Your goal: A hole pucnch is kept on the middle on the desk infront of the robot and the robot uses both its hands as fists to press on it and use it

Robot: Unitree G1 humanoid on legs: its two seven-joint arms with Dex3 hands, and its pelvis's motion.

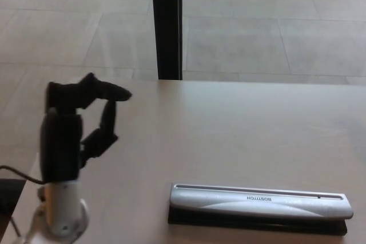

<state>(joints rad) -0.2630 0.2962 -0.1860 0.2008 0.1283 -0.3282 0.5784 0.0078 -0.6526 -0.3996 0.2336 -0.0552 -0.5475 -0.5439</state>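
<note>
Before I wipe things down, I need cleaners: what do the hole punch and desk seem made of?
Hole punch: silver-grey top with a soft sheen, probably painted metal or plastic, on a black base. Desk: pale, matte, faint wood-like tone, likely laminate, though the blur leaves it open.

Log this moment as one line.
left hand: raised off hole punch, empty | right hand: out of view | hole punch: flat on desk, untouched

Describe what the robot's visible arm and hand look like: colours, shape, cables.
Only the left hand shows: matte black, a boxy palm with a thumb and two thick, jointed fingers. Its wrist is a pale silver-white cylinder with a rounded collar, and a thin black cable loops off it. No markings are readable.
</note>
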